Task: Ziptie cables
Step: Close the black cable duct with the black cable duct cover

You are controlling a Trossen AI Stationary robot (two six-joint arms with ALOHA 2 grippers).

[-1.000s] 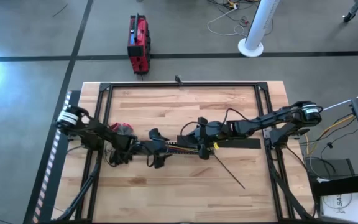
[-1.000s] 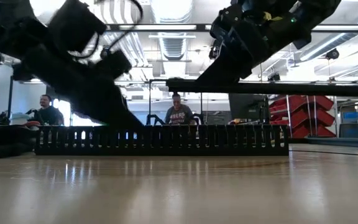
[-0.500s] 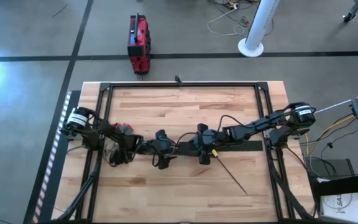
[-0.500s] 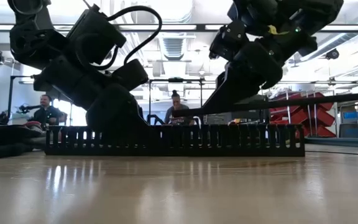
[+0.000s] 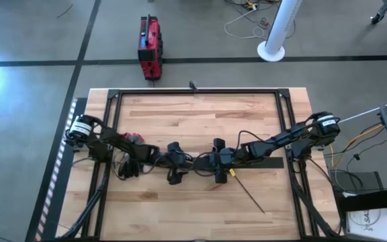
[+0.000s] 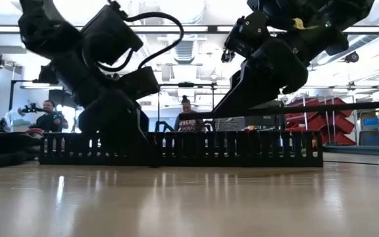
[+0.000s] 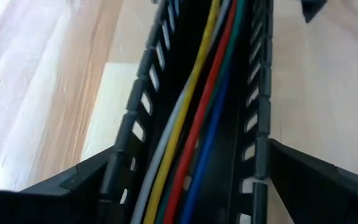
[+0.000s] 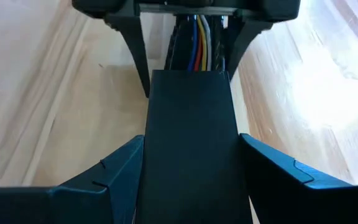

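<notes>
duct: long black perforated plastic channel (image 6: 176, 149), slotted walls, lying flat mid-table (image 5: 193, 121) (butcher-block wood, pale strips).
cables: yellow, grey, red, green, blue wires (image 7: 194, 118) running lengthwise inside the duct, smooth and glossy; seen end-on in the right wrist view (image 8: 199, 53).
ziptie: thin black strip (image 5: 248, 196) on the wood just off the duct's right half, angled away from it, yellow bit at the end nearest the duct.
left gripper: (image 5: 174, 163) over the duct's left part, fingers (image 7: 73, 180) closed on both sides of the duct walls, clamping.
right gripper: (image 5: 218, 165) over the duct's middle, fingers (image 8: 101, 177) closed on both sides of a flat black cover piece (image 8: 190, 137), gripping it.
change vs 1 s ago: both grippers about where they were along the duct. Ziptie sits about where it was.
background: two people seated beyond the duct (image 6: 187, 118), red bins at right.
</notes>
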